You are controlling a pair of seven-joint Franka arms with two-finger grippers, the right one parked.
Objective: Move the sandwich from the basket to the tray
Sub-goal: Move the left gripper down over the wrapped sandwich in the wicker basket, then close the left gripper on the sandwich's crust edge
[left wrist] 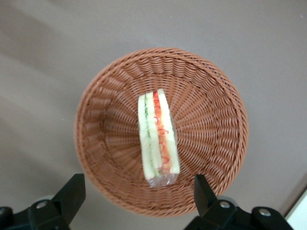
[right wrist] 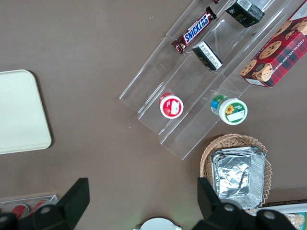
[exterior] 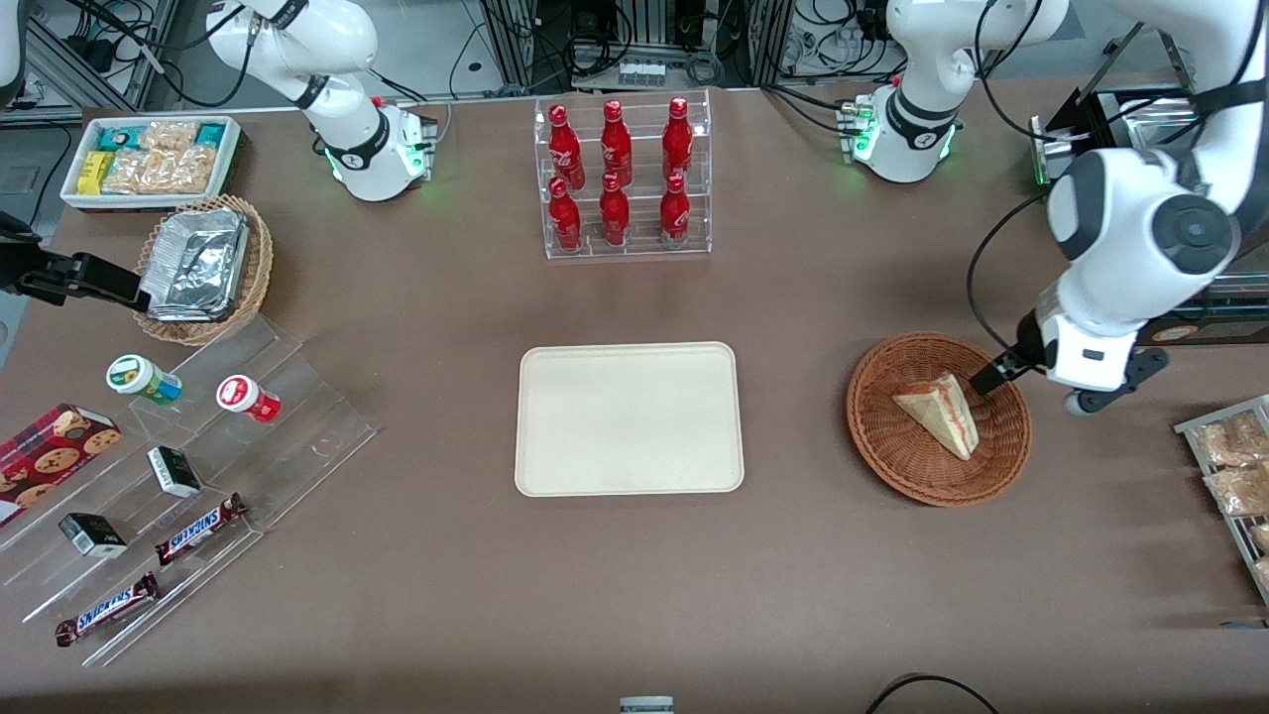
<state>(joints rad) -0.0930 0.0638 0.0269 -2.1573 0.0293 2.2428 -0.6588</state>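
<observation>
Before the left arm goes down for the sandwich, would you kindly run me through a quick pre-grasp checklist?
1. Sandwich lies in the brown wicker basket: ok.
2. Gripper open, fingers spread wider than the sandwich: ok.
3. Gripper centred over the sandwich: not ok; in the front view it sits at the basket's rim, toward the working arm's end.
4. Fingers closed on the sandwich: not ok, not yet.
5. Cream tray has bare room for the sandwich: ok.

"snickers" on both chocolate bars [exterior: 201, 529] (wrappers brown).
</observation>
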